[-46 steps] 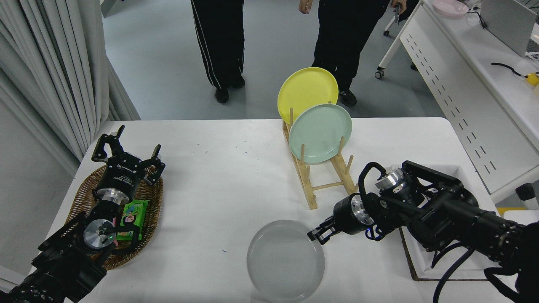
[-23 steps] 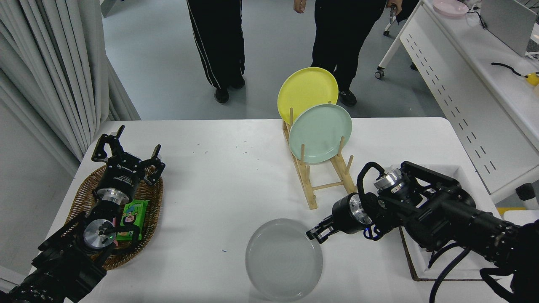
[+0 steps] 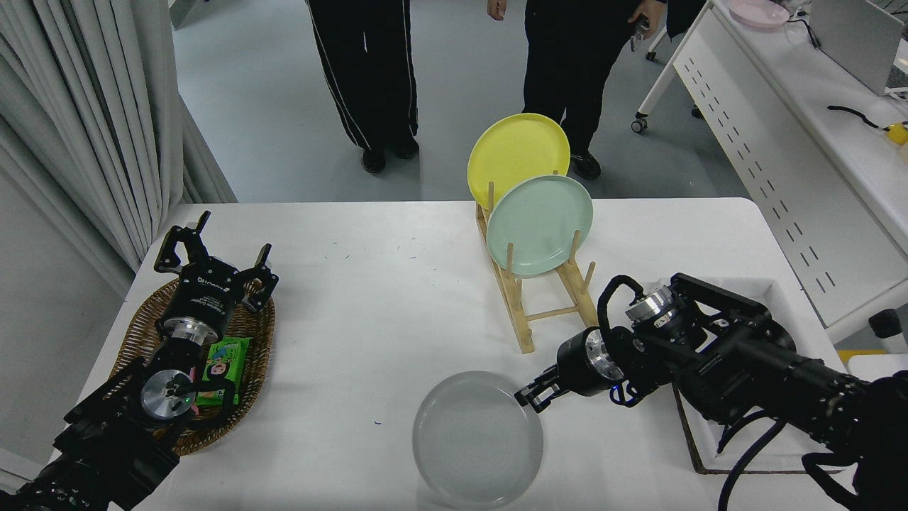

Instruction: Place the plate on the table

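Observation:
The light grey plate (image 3: 475,443) lies flat or nearly flat, low over the white table (image 3: 383,305) near its front edge. My right gripper (image 3: 530,399) reaches in from the right and is shut on the plate's upper right rim. I cannot tell whether the plate's underside rests fully on the tabletop. My left gripper (image 3: 213,250) is parked open over a wicker basket at the lower left.
A wooden rack (image 3: 546,312) behind the plate holds a mint green plate (image 3: 539,223) and a yellow plate (image 3: 514,149). The wicker basket (image 3: 259,341) holds a green packet. A white tray (image 3: 780,294) lies under my right arm. Two people (image 3: 369,71) stand beyond the table.
My right gripper and the grey plate have shifted slightly to the left together. The left arm has not moved. The people at the far side shifted a little.

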Motion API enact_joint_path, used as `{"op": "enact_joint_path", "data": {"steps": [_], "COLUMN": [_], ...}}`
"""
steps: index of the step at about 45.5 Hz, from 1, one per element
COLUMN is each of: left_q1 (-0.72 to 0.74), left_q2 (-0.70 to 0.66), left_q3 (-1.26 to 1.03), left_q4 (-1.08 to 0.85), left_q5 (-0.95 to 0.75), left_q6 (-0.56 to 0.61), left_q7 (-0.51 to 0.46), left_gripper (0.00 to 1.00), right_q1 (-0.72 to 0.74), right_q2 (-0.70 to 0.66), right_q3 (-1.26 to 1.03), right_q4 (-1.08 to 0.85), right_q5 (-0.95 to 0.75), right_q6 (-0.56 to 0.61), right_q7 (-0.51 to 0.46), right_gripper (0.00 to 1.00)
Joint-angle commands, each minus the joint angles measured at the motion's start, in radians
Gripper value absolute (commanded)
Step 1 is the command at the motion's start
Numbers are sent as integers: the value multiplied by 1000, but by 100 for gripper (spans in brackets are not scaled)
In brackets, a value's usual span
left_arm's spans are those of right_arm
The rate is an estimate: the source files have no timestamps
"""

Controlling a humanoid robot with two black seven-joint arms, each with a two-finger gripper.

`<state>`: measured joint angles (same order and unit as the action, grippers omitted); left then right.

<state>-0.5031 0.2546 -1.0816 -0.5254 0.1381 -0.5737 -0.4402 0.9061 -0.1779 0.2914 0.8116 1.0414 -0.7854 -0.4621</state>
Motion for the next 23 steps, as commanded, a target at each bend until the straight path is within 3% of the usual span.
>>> {"op": "enact_joint_path", "data": {"steps": [1, 19, 23], "left_q1": [0, 0, 0], "left_q2": [0, 0, 0], "left_q3": [-1, 0, 0], "left_q4": [1, -1, -1], "left_q5": [0, 0, 0], "left_q6": [0, 0, 0], "left_q7": [0, 0, 0], "left_gripper": [100, 100, 100], "right_q1": [7, 80, 105], "right_q2": [0, -138, -189], "right_q3": [-1, 0, 2], "right_q4": [15, 336, 399], "right_q5": [3, 14, 15], "right_q6": [0, 0, 58], "right_q7": [-1, -13, -24], "right_gripper": [99, 99, 99]}}
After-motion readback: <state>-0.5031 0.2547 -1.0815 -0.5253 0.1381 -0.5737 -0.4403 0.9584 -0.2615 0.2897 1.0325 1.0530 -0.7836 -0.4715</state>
